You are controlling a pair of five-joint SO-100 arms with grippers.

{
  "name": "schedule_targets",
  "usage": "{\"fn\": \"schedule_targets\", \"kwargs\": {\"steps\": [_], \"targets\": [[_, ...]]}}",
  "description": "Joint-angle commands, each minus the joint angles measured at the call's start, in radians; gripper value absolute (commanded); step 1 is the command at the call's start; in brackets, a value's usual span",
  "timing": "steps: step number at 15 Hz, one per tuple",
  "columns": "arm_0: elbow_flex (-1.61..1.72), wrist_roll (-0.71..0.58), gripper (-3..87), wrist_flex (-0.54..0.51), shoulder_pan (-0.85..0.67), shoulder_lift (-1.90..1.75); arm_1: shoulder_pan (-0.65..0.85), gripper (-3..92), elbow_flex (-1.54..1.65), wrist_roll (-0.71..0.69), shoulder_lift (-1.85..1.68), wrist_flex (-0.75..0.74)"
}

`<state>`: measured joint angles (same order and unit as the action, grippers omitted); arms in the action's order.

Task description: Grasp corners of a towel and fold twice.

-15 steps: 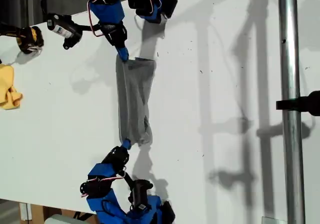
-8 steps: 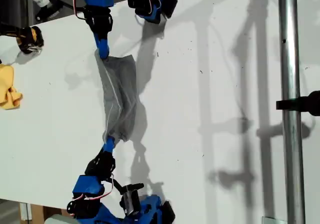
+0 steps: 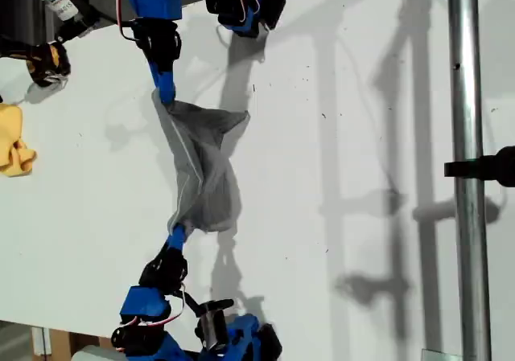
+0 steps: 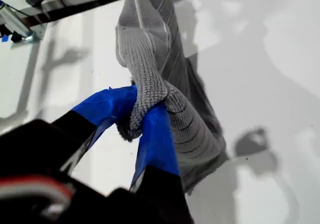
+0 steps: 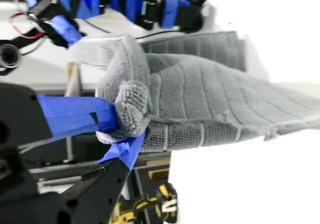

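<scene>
Both grippers clamped on the towel (image 3: 201, 168): my first gripper (image 4: 142, 116) pinches one bunched grey corner (image 4: 145, 97), my second gripper (image 5: 122, 126) pinches another corner (image 5: 131, 107), and the cloth hangs stretched and twisted between the two arms above the white tabletop (image 3: 346, 136).

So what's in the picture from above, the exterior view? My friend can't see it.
A grey, white-striped soft towel hangs stretched and bunched between two blue robot grippers, one gripper near the top of the exterior view and one gripper near the bottom, above a white table. A small yellow cloth lies at the exterior view's left edge.
</scene>
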<state>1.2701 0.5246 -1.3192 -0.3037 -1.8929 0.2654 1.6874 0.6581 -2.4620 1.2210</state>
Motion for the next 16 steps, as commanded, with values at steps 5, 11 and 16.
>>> {"fn": "schedule_targets", "kwargs": {"steps": [5,11,16], "targets": [[0.410,0.193,-1.7,0.127,0.109,-0.190,-0.138,-0.2,0.341,0.160,-0.221,-0.063],[0.439,0.179,-1.7,0.173,0.091,-0.213,-0.144,-0.2,0.388,0.179,-0.322,-0.041],[0.143,0.163,-1.7,0.118,0.141,0.060,-0.210,-0.2,0.227,0.137,0.002,-0.265]]}}
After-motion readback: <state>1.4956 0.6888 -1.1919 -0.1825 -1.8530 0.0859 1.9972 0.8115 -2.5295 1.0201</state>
